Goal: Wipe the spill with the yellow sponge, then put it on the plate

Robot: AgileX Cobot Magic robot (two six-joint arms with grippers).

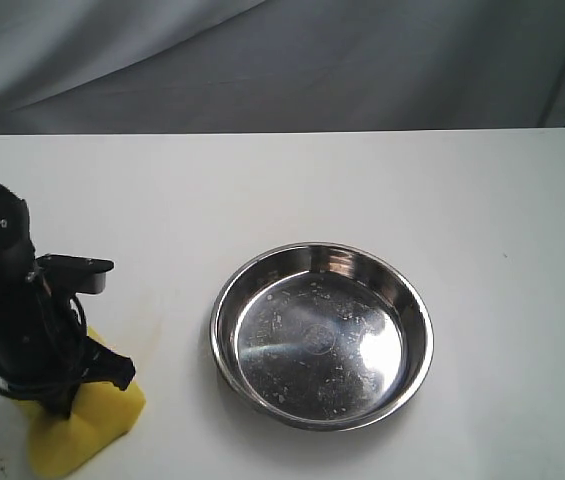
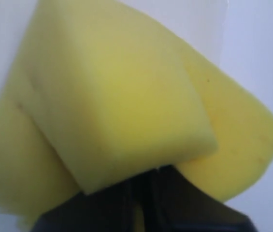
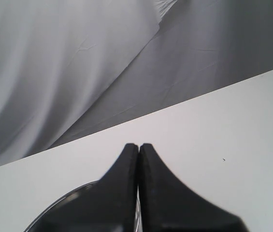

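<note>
The left gripper [image 1: 70, 392] is closed on the yellow sponge [image 1: 97, 420], and its fingertips are buried in the foam, so only the dark arm and cables above them are seen in the exterior view. In the left wrist view the left gripper [image 2: 146, 198] is cut off by the picture's edge, and the yellow sponge [image 2: 122, 111] is shown pinched and buckled, with one thick fold bulging over a flatter flap. The block is pressed on the white table [image 1: 412, 190] at the near left corner of the exterior view. Its visible part is stretched along a diagonal that points towards the plate [image 1: 219, 330], though the true long axis cannot be told, since the arm covers the top and the frame crops the near end. Whatever lies beneath the sponge is hidden. The plate is set upright, well apart from the sponge. The right gripper [image 3: 138, 151] is shown with its fingers pressed together on nothing, above a sliver of the plate's rim [image 3: 68, 195].
</note>
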